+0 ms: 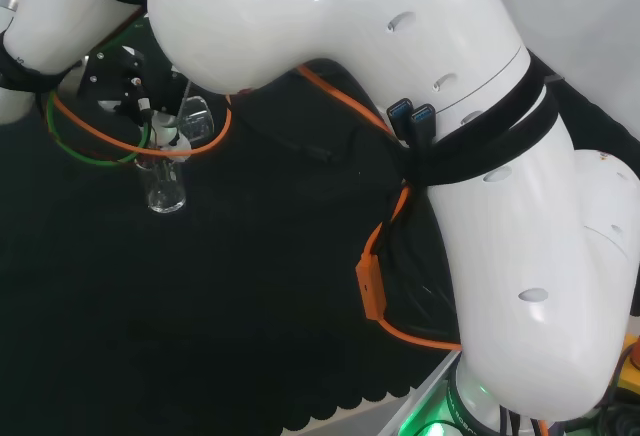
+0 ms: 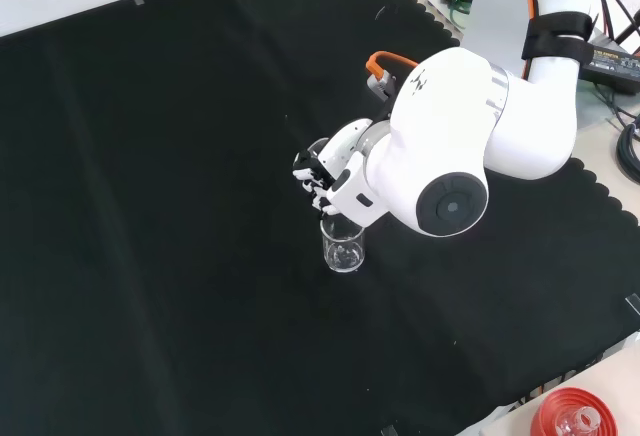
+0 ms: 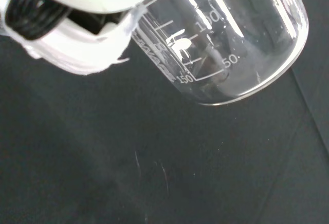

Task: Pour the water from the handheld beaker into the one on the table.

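In the head view the black and white hand (image 1: pixel 152 121) is shut on a clear glass beaker (image 1: pixel 196 119), which is tilted right above a second clear beaker (image 1: pixel 164 188) standing upright on the black cloth. The front view has the hand (image 2: pixel 322 174) just above the standing beaker (image 2: pixel 343 246), with the arm's big white link to its right. Close up in the wrist view, the held beaker (image 3: pixel 231 39) with white graduation marks lies tilted beside a white part of the hand (image 3: pixel 77 34). I cannot tell how much water either beaker holds.
Orange and green cables (image 1: pixel 100 146) loop beside the hand in the head view. A red ribbed stand (image 2: pixel 570 418) with a glass flask sits at the front view's bottom right corner. The black cloth (image 2: pixel 150 206) spreads wide to the left of the beakers.
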### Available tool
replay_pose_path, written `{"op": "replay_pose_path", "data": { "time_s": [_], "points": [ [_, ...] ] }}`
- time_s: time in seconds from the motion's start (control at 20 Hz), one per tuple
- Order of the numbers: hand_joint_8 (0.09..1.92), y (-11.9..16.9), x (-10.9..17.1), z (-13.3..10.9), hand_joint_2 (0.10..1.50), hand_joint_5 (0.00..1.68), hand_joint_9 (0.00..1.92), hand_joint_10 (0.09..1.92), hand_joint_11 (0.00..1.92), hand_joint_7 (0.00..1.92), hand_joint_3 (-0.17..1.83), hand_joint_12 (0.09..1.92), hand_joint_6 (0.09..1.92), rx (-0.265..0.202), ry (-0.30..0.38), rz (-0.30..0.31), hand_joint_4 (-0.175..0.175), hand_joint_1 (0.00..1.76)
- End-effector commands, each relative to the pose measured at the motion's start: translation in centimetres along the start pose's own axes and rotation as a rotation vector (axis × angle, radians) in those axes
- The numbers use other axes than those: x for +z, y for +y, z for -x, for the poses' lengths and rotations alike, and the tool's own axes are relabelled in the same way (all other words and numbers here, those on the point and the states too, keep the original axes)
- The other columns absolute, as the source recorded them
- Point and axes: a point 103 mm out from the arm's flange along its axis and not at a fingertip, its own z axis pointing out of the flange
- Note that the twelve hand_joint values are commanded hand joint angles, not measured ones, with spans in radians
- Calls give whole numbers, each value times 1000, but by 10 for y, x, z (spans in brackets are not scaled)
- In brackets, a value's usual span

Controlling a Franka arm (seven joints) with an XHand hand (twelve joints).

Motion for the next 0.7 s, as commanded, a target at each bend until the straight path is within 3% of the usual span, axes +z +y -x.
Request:
{"op": "replay_pose_path", "data": {
  "time_s": [0.05, 0.7],
  "points": [
    [87, -1, 1, 2, 640, 1346, 1574, 87, 1089, 1721, 645, 916, 535, -1, 2, 1, 175, 1142],
    [87, -1, 2, 3, 641, 1345, 1575, 87, 1089, 1721, 644, 917, 536, -4, 5, -3, 175, 1141]
  ]
}}
